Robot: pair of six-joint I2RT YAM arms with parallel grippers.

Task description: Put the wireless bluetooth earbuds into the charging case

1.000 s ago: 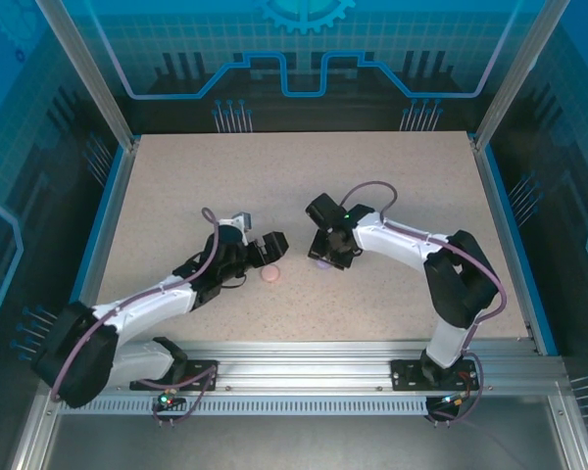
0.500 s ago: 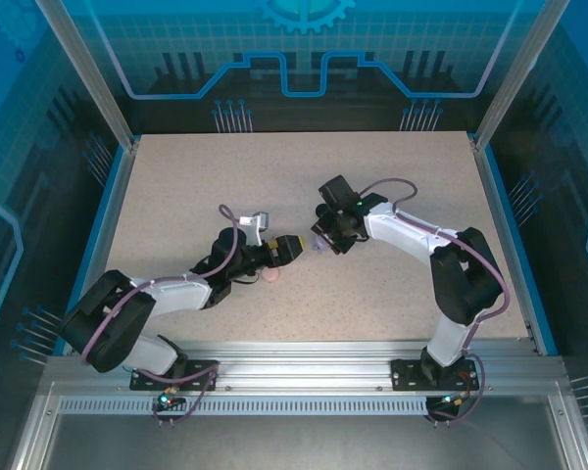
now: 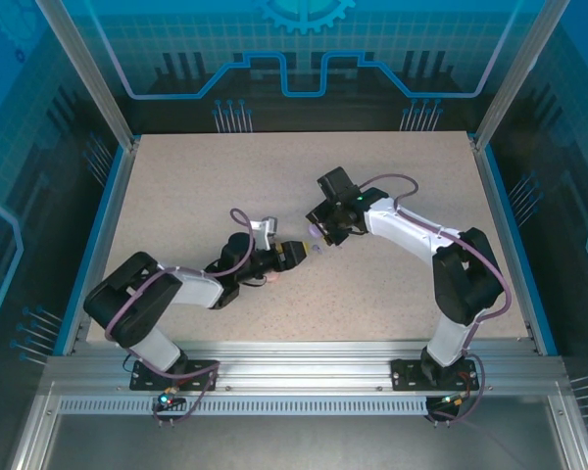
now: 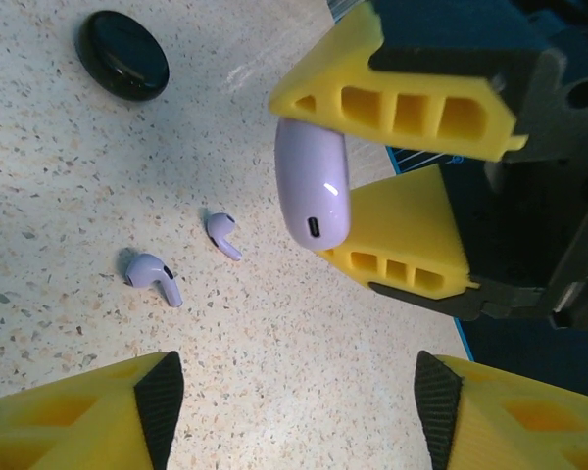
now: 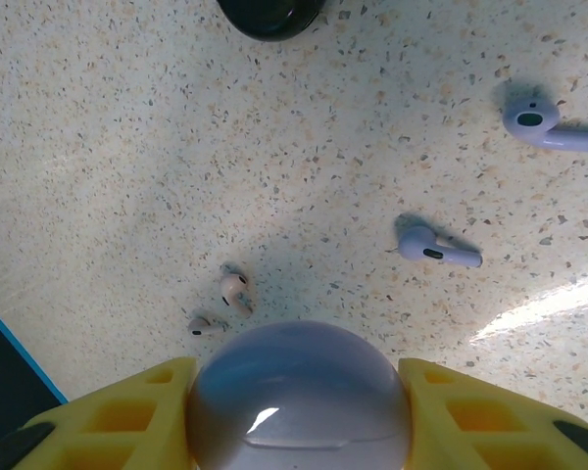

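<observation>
The left tool (image 3: 296, 253) swept in right up to the right tool (image 3: 318, 235), jaws narrowing yet empty, while the right tool stayed clenched on the lavender case (image 4: 314, 191), both lavender earbuds (image 4: 155, 277) loose on the surface (image 4: 274, 323) below it, so opening that case looked the likely next job.

black case (image 5: 270, 14) cut off at right wrist view's top.

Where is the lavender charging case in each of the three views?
Top external: lavender case at table centre, where the arms meet.
Left wrist: upper middle, edge-on.
Right wrist: bottom centre.
Shared landmark: the fingers of the right gripper, clamping it.
</observation>
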